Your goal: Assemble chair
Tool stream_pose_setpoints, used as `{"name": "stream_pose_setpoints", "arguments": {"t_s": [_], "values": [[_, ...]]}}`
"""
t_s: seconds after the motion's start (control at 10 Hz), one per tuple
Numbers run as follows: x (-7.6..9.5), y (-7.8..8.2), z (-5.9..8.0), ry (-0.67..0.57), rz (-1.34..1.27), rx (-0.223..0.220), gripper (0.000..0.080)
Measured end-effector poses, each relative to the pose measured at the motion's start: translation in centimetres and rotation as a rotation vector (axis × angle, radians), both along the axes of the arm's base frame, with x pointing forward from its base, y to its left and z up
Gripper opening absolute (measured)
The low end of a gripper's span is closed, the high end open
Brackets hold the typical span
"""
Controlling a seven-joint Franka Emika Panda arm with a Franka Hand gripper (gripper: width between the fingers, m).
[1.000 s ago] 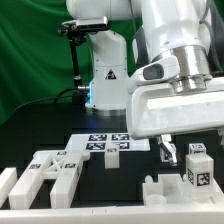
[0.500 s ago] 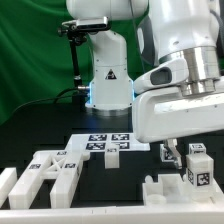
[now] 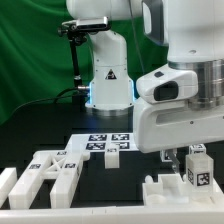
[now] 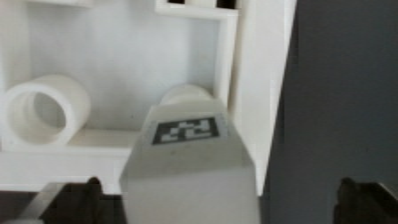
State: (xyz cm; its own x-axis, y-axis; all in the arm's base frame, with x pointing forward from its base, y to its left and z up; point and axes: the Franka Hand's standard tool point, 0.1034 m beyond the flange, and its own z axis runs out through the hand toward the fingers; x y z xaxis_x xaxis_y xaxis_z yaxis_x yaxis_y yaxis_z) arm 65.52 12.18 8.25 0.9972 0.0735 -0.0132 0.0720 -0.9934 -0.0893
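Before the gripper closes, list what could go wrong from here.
1. The open gripper straddles the tagged post, but the post sits nearer one finger than the other. Closing could shove or tip it instead of clamping it squarely.
2. The block with the round hole stands close to the post. A finger going down beside the post could catch on that block and nudge it out of place.
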Motion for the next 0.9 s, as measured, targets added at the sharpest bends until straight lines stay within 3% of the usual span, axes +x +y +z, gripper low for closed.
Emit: {"name": "stream_pose_setpoints", "arguments": {"t_s": [0.2,0.3,0.4,0.9], "values": [[-0.01,0.01,-0.02,0.000,0.000,0.000,0.0400],[-0.02,0.08,-0.01,0.007,-0.071,0.002,0.0400],[0.00,-0.03,-0.03,0.015,-0.157,-0.001,0.0294],[-0.03,-0.44,-0.24,0.031,-0.791,-0.002,0.0293]]}}
